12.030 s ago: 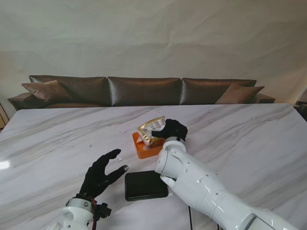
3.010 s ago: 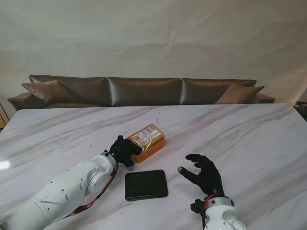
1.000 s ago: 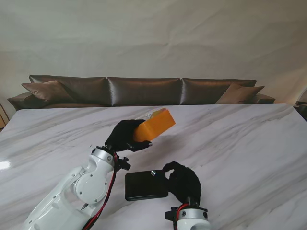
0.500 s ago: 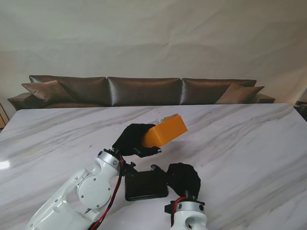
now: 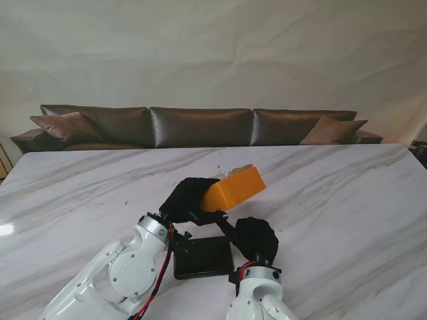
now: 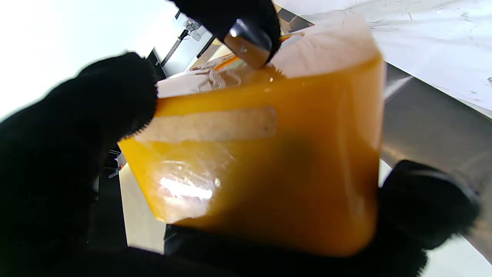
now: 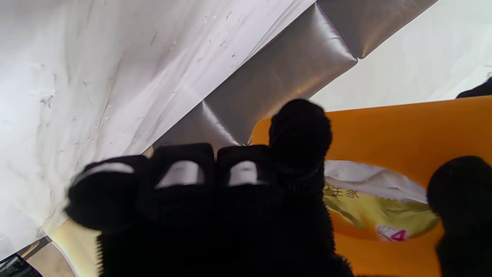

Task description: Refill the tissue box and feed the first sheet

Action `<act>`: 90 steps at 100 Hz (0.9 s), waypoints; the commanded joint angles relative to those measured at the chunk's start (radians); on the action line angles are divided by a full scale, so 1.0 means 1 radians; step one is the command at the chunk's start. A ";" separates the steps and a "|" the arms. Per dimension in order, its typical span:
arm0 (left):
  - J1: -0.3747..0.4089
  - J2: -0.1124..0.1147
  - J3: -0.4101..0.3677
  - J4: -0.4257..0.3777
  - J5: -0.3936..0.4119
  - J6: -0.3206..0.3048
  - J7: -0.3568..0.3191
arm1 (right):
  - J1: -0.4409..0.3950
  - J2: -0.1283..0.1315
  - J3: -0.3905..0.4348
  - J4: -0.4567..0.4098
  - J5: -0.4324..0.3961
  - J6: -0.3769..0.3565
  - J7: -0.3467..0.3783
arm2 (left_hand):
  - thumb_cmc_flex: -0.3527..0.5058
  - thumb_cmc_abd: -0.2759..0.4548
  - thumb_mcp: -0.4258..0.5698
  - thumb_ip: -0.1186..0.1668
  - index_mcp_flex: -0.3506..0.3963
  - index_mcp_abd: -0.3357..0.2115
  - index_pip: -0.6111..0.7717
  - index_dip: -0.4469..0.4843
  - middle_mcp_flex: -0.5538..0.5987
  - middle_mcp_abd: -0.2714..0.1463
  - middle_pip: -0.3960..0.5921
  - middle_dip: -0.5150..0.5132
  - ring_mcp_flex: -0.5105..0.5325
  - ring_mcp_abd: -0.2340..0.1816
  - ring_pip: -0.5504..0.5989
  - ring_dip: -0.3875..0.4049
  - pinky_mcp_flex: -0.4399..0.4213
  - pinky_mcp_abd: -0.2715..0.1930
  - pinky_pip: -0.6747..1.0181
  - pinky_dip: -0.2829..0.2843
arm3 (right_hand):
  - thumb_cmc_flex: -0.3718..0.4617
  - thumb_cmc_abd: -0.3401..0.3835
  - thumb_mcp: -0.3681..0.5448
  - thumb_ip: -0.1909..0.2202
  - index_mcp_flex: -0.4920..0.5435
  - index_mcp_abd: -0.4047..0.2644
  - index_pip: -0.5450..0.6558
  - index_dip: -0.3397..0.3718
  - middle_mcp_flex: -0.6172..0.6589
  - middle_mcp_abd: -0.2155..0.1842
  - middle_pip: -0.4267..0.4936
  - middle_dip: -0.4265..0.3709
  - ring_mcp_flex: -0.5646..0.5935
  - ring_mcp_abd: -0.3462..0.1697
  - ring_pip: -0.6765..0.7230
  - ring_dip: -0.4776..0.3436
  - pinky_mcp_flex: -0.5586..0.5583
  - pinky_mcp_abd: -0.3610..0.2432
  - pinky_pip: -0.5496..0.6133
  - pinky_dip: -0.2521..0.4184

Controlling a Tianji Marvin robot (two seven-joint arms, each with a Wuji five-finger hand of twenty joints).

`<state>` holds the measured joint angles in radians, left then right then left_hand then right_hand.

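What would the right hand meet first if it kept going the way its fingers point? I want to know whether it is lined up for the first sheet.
Most likely the orange tissue box held by the left hand: the right hand points at its oval opening, where the yellow pack shows. Depth is unclear.

Tabletop [image 5: 347, 193]: white marble, grey veining, glossy. Sofa [image 5: 200, 127]: dark brown leather, along the far edge, cushions at both ends. Wall [image 5: 213, 53]: plain beige. Small specks [image 5: 125, 201] scattered on the marble, left side.

Our left hand [image 5: 189, 200] lifts the orange plastic tissue box [image 5: 233, 189] above the marble tabletop [image 5: 347, 200]; the flat black rectangular lid [image 5: 203, 257] lies nearer, right hand [image 5: 257, 239] beside it.
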<state>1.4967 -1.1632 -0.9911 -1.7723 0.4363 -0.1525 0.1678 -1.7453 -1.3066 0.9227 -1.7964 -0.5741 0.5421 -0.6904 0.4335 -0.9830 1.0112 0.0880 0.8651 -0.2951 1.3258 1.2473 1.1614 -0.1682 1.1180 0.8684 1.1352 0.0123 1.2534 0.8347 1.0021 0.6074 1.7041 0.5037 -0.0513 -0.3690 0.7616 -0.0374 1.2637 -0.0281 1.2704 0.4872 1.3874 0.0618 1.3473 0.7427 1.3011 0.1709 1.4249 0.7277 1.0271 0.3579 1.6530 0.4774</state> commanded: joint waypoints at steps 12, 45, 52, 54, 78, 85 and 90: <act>0.014 -0.001 -0.009 -0.018 -0.010 -0.012 -0.014 | 0.001 -0.001 0.015 0.008 -0.008 0.015 0.015 | 0.177 0.189 0.205 0.204 0.143 -0.039 0.224 0.074 0.188 0.012 0.275 0.057 0.137 -0.025 0.354 0.035 0.062 -0.423 0.141 -0.011 | 0.002 0.093 -0.071 -0.020 0.076 0.019 0.035 -0.013 0.068 0.041 0.055 0.011 0.005 0.001 0.079 0.018 0.020 0.028 0.063 -0.019; 0.021 0.001 -0.005 -0.020 -0.033 -0.025 -0.027 | 0.020 -0.005 0.023 0.024 -0.007 0.030 0.013 | 0.178 0.189 0.204 0.205 0.142 -0.037 0.223 0.075 0.188 0.012 0.275 0.057 0.137 -0.027 0.354 0.033 0.062 -0.423 0.142 -0.013 | 0.028 0.120 -0.104 -0.017 0.078 0.022 0.055 -0.007 0.068 0.044 0.062 0.015 0.005 0.003 0.084 0.021 0.020 0.026 0.069 -0.014; 0.024 0.003 -0.005 -0.025 -0.035 -0.023 -0.035 | 0.025 -0.007 0.021 0.029 -0.004 0.030 0.009 | 0.177 0.190 0.204 0.205 0.142 -0.037 0.223 0.075 0.188 0.012 0.275 0.057 0.137 -0.028 0.354 0.033 0.063 -0.423 0.143 -0.013 | 0.032 0.126 -0.108 -0.017 0.078 0.022 0.058 -0.006 0.068 0.045 0.064 0.016 0.005 0.004 0.086 0.022 0.021 0.027 0.069 -0.014; 0.025 0.003 -0.006 -0.026 -0.034 -0.022 -0.038 | 0.027 -0.008 0.021 0.030 -0.003 0.031 0.007 | 0.177 0.190 0.203 0.205 0.142 -0.037 0.223 0.075 0.188 0.012 0.275 0.057 0.137 -0.028 0.354 0.033 0.062 -0.423 0.143 -0.013 | 0.036 0.127 -0.110 -0.017 0.078 0.023 0.059 -0.005 0.068 0.047 0.065 0.016 0.005 0.005 0.086 0.022 0.021 0.027 0.070 -0.014; 0.041 0.005 -0.011 -0.037 -0.040 -0.014 -0.042 | 0.043 -0.010 0.016 0.043 -0.012 0.044 0.006 | 0.177 0.190 0.201 0.205 0.141 -0.037 0.223 0.075 0.187 0.012 0.275 0.056 0.137 -0.029 0.354 0.032 0.062 -0.422 0.144 -0.014 | 0.093 0.131 -0.110 -0.004 0.078 0.022 0.059 -0.006 0.068 0.046 0.065 0.016 0.005 0.003 0.087 0.023 0.024 0.026 0.070 -0.014; 0.046 0.006 -0.014 -0.041 -0.037 -0.008 -0.042 | 0.045 -0.008 0.018 0.045 -0.017 0.049 0.009 | 0.177 0.190 0.201 0.205 0.141 -0.037 0.223 0.076 0.187 0.011 0.274 0.056 0.137 -0.029 0.354 0.032 0.062 -0.423 0.144 -0.014 | 0.124 0.135 -0.105 0.008 0.078 0.021 0.058 -0.006 0.068 0.046 0.065 0.016 0.005 0.003 0.087 0.023 0.024 0.025 0.071 -0.014; 0.050 0.006 -0.017 -0.043 -0.036 -0.004 -0.044 | 0.046 -0.006 0.020 0.045 -0.025 0.052 0.011 | 0.176 0.191 0.200 0.204 0.140 -0.037 0.222 0.076 0.187 0.011 0.274 0.056 0.137 -0.029 0.354 0.032 0.062 -0.423 0.144 -0.015 | 0.149 0.138 -0.117 0.033 0.078 0.018 0.058 -0.006 0.067 0.045 0.065 0.016 0.005 0.003 0.087 0.023 0.024 0.025 0.071 -0.014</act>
<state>1.5367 -1.1567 -1.0037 -1.7994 0.4002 -0.1628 0.1392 -1.7007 -1.3119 0.9390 -1.7520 -0.5887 0.5874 -0.6964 0.4334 -0.9830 1.0112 0.0904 0.8651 -0.2868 1.3424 1.2476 1.1620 -0.1619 1.1430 0.8684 1.1354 0.0121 1.2973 0.8226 1.0075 0.6075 1.7068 0.4998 0.0647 -0.2700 0.6500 -0.0508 1.2747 -0.0280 1.2817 0.4820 1.3874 0.0645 1.3483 0.7427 1.2999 0.1729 1.4264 0.7314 1.0271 0.3588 1.6530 0.4772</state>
